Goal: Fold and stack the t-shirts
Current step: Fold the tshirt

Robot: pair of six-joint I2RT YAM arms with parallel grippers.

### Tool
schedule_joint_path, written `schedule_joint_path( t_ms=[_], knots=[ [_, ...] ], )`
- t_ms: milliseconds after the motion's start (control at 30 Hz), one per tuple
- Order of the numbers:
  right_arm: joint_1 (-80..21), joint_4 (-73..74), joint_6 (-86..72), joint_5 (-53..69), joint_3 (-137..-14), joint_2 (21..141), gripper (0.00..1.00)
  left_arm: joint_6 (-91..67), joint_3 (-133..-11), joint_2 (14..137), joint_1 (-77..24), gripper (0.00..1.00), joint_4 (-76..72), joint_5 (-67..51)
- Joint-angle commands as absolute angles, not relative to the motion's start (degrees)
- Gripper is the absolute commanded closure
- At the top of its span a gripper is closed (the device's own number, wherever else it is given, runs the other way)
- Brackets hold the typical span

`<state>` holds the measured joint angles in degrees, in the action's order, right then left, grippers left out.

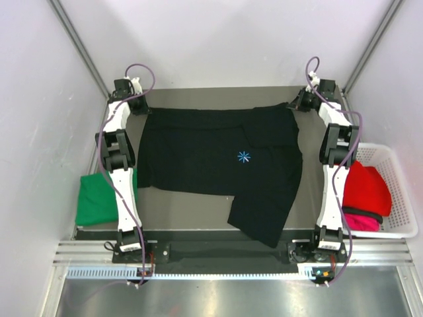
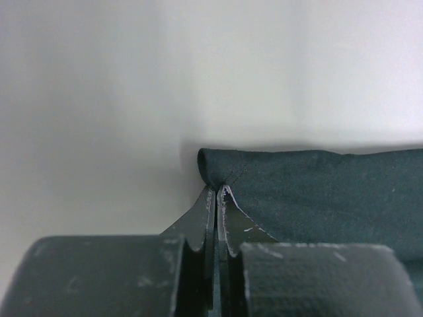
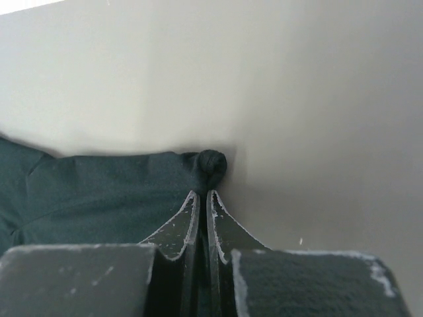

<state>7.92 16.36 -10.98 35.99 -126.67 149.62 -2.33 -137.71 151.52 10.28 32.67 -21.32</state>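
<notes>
- The black t-shirt lies spread out flat across the middle of the desk.
- It has a small blue star mark on it.
- The left jaws are pressed together and pinch the far left corner of the black t-shirt.
- The right jaws are pressed together too and pinch the far right corner, which is bunched into a little ball.
- The green t-shirt lies at the left side, just beside the left arm.
- The red t-shirt sits on the pink t-shirt in the white basket on the right.
</notes>
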Motion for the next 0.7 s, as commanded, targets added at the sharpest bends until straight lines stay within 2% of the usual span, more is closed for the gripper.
schedule_joint_path(
  t_ms=[0,533,600,633,667],
  knots=[
    [6.86,14.24,-8.18,32.36,-132.27,150.21,1.00,-2.99,-139.66,153.72,10.72,1.00,29.27,-18.72],
    [5.10,15.47,-2.72,23.47,-139.13,151.96,1.00,-1.23,-139.49,152.94,9.67,0.98,25.58,-14.59],
    [4.92,16.34,-2.81,19.36,-139.22,151.79,0.75,-1.84,-138.26,151.79,9.67,0.75,25.23,-13.20],
    [4.75,16.61,-1.86,18.21,-139.13,151.53,0.67,-2.89,-137.73,149.96,9.67,0.55,24.88,-11.88],
    [4.66,17.22,-1.24,16.11,-138.61,150.83,0.61,-2.99,-136.07,148.64,9.75,0.47,23.57,-10.73]
  ],
)
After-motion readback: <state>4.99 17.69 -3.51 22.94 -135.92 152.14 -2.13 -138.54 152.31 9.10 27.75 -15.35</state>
